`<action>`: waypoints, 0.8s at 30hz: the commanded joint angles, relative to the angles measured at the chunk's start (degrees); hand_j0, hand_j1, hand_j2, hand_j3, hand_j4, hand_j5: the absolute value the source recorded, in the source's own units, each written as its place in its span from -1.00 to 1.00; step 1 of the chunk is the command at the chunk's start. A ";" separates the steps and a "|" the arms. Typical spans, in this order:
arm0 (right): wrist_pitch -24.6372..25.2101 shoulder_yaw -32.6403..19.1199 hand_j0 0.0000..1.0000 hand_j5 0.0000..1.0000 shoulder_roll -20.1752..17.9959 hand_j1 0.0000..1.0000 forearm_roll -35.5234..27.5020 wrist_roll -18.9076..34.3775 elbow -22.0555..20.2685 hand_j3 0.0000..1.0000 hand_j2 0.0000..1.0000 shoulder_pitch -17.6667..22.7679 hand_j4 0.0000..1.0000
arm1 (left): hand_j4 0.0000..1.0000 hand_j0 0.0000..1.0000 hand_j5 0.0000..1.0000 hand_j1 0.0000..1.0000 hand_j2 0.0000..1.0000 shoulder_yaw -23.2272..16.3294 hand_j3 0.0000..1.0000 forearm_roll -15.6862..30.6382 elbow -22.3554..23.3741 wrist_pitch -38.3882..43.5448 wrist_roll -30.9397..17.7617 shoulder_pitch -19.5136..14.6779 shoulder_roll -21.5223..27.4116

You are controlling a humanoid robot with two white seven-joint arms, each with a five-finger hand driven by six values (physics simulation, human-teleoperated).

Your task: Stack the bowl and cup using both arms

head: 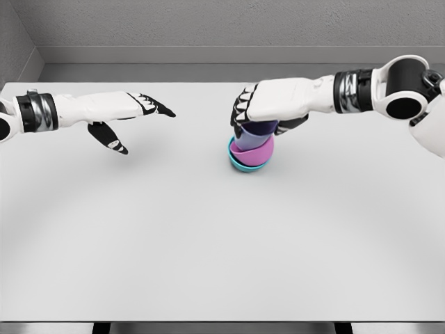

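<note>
A teal bowl (pixel 245 163) rests on the white table (pixel 208 236) right of centre, with a pink bowl (pixel 252 151) nested in it and tilted. A lavender cup (pixel 256 130) sits in the pink bowl. My right hand (pixel 259 111) comes in from the right and has its fingers curled over the cup's top, hiding its rim. My left hand (pixel 135 118) hovers over the table's left part, fingers stretched out and thumb hanging down, holding nothing, well apart from the stack.
A grey wall (pixel 208 28) runs behind the table's far edge. The table's near edge shows at the bottom of the head view.
</note>
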 commanded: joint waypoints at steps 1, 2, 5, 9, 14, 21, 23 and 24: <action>0.17 0.60 0.22 0.22 -0.04 0.22 -0.29 -0.03 0.04 0.22 0.22 0.00 0.22 | 1.00 1.00 1.00 1.00 1.00 0.10 1.00 0.38 0.00 0.15 0.03 0.00 0.03; 0.17 0.60 0.22 0.22 -0.04 0.22 -0.29 -0.03 0.04 0.22 0.22 0.00 0.22 | 1.00 1.00 1.00 1.00 1.00 0.10 1.00 0.38 0.00 0.15 0.03 0.00 0.03; 0.17 0.60 0.22 0.22 -0.04 0.22 -0.29 -0.03 0.04 0.22 0.22 0.00 0.22 | 1.00 1.00 1.00 1.00 1.00 0.10 1.00 0.38 0.00 0.15 0.03 0.00 0.12; 0.17 0.69 0.22 0.22 0.05 0.22 -0.29 -0.03 0.04 0.22 0.22 0.09 0.22 | 1.00 1.00 1.00 1.00 1.00 0.10 1.00 0.38 0.00 0.15 0.03 0.00 0.12; 0.17 0.86 0.22 0.22 0.31 0.22 -0.11 -0.03 0.40 0.22 0.22 0.44 0.22 | 1.00 1.00 1.00 1.00 1.00 0.10 1.00 0.38 0.00 0.15 0.03 0.00 0.12; 0.17 1.48 0.23 0.23 0.40 0.23 -0.03 -0.03 1.10 0.23 0.23 0.44 0.23 | 1.00 1.00 1.00 1.00 1.00 0.10 1.00 0.38 0.00 0.15 0.03 0.00 0.12; 0.17 1.48 0.23 0.23 0.49 0.23 0.06 -0.03 1.28 0.23 0.23 0.44 0.23 | 1.00 1.00 1.00 1.00 1.00 0.10 1.00 0.38 0.00 0.15 0.03 0.00 0.12; 0.17 1.65 0.23 0.23 0.49 0.23 0.06 -0.03 1.36 0.23 0.23 0.44 0.23 | 1.00 1.00 1.00 1.00 1.00 0.10 1.00 0.38 0.00 0.15 0.03 0.00 0.12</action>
